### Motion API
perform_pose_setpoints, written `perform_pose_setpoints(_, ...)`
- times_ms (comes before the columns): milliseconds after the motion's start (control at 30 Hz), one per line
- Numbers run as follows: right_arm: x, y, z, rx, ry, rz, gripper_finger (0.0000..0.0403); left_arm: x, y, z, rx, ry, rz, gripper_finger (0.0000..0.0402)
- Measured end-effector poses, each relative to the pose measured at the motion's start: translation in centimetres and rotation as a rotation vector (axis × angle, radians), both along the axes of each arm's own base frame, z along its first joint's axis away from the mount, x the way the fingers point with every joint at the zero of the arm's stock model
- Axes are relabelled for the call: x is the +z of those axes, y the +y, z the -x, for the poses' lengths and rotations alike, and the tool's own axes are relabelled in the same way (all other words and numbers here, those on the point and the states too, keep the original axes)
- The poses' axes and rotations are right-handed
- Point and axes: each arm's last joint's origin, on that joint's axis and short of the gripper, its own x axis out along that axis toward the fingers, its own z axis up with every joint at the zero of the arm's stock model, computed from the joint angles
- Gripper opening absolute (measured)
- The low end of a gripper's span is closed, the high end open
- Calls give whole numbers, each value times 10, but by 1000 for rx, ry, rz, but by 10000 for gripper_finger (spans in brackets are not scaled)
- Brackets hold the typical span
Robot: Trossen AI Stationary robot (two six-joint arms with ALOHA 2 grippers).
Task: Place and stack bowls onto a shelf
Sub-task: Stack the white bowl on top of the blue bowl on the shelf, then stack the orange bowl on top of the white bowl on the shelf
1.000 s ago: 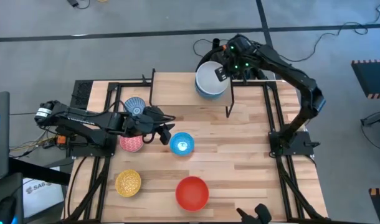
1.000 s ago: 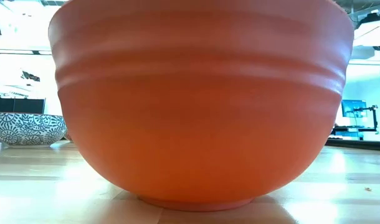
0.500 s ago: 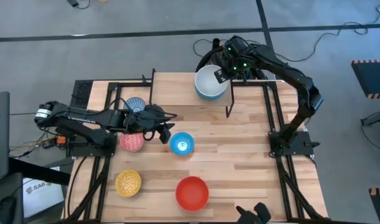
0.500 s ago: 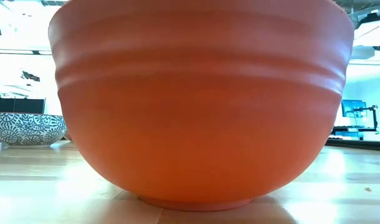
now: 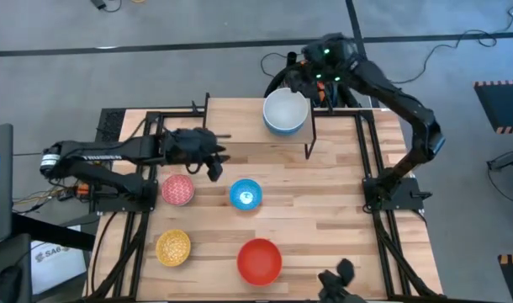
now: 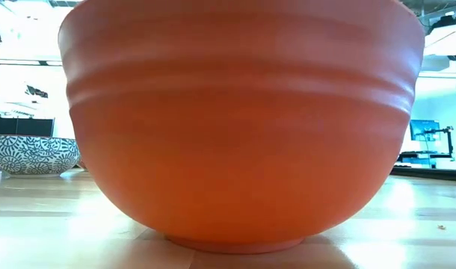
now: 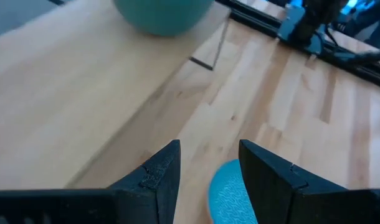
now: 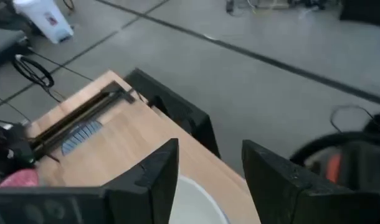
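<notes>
From above, the right gripper (image 5: 311,80) has pulled back from the white bowl (image 5: 286,108), which half a second ago sat right beside its fingers; the bowl now rests by itself in a light blue bowl (image 5: 283,128) on the shelf (image 5: 240,118) along the table's (image 5: 324,210) far edge, so that stack looks placed. The left gripper (image 5: 213,158) has lifted away from the pink patterned bowl (image 5: 177,189), which it covered before, and now hangs over the table's middle, near the shelf's front edge. The blue-and-white patterned bowl seen earlier beside this arm is now hidden under it. The bright blue bowl (image 5: 245,195) stays at the centre, the yellow bowl (image 5: 173,247) near the left front corner and the red bowl (image 5: 259,260) at the front edge, so five bowls remain to be shelved. The low view is filled by the red bowl's side, with a patterned bowl (image 6: 32,153) behind it. The left wrist view shows its fingers (image 7: 156,177) parted and empty above the bright blue bowl, likely the next pick. The right wrist view shows fingers (image 8: 149,177) spread apart, holding nothing, over the white rim.
</notes>
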Motion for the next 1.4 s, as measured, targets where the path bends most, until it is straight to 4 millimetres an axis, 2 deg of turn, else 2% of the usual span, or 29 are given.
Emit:
perform_pose_setpoints(133,-38,-10,-16,-23,-79,7,182,5,10,9,39,-18,-1,146)
perform_pose_setpoints(233,-58,-6,-21,-27,-134,48,175,8,10,15,60,-23,1,146)
perform_pose_setpoints(433,-85,-1,-26,-31,-138,113,168,13,10,23,84,-28,-11,146)
perform_pose_setpoints(700,-104,1,-27,-60,-144,157,168,11,17,29,111,8,-9,146)
perform_pose_setpoints(900,-103,0,-25,-64,-150,167,168,10,20,30,117,16,-14,146)
perform_pose_setpoints(1033,-86,10,-13,-57,-149,186,168,10,20,30,100,20,-7,146)
perform_pose_setpoints(1133,-78,19,-1,-54,-78,183,168,8,20,31,97,45,-5,146)
perform_pose_setpoints(1267,-73,35,2,-33,-43,170,168,5,20,33,95,86,-17,146)
perform_pose_setpoints(1400,-51,67,-1,51,-145,192,168,6,20,33,92,79,-22,146)
